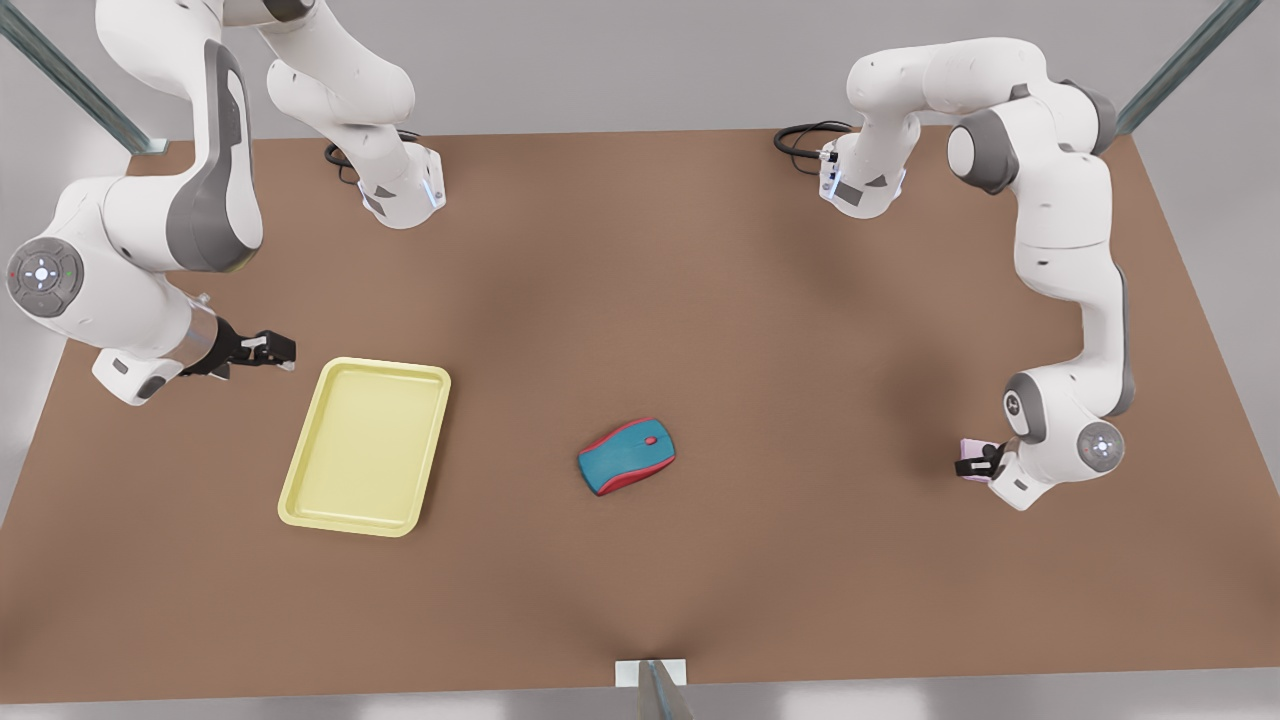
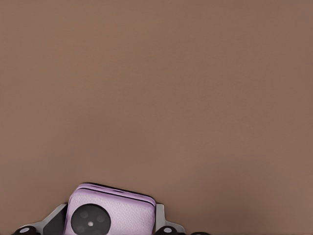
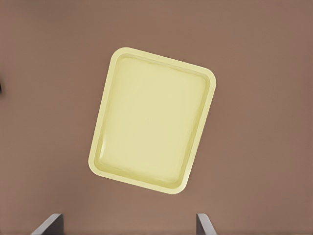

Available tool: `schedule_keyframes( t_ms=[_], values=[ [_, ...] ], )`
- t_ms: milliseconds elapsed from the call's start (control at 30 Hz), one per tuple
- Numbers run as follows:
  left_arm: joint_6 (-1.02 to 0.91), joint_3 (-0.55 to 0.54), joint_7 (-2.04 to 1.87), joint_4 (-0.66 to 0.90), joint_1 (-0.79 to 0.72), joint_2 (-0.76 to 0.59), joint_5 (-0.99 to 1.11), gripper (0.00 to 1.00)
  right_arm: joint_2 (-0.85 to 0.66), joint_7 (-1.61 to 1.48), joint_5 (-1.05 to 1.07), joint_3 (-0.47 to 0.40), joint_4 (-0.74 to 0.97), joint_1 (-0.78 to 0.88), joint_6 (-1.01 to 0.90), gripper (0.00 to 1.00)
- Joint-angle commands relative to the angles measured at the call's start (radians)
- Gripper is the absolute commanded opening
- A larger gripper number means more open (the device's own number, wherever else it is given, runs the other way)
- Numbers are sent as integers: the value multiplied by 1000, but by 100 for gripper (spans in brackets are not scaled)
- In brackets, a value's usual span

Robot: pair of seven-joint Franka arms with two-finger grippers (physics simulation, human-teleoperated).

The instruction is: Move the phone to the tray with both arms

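the tray (image 1: 365, 446) lies flat on the brown table (image 1: 760, 300) toward the front view's left, a pale yellow rectangle with rounded corners and a low raised rim, smooth and with nothing in it. the right gripper (image 1: 268, 348) hangs just off the tray's far corner, above the table, its two dark fingers (image 3: 48, 225) spread wide and holding nothing.

the phone (image 1: 974, 449) is at the front view's right, well apart from the tray, clenched in the left gripper (image 1: 978, 464) over bare table. in the left wrist view the phone (image 2: 111, 212) is squarish, pale pink with a grained, leathery skin and a black round camera circle.

between tray and phone sits a rounded teal-and-red mouse (image 1: 627, 456).
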Motion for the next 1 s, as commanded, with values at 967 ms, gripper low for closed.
schedule_keyframes(
  t_ms=[967],
  values=[
    [-21, 2, 242, -2, 9, -11, -10, 79, 6, -1, -1, 0, -4, 0, 11, 100]
  ],
)
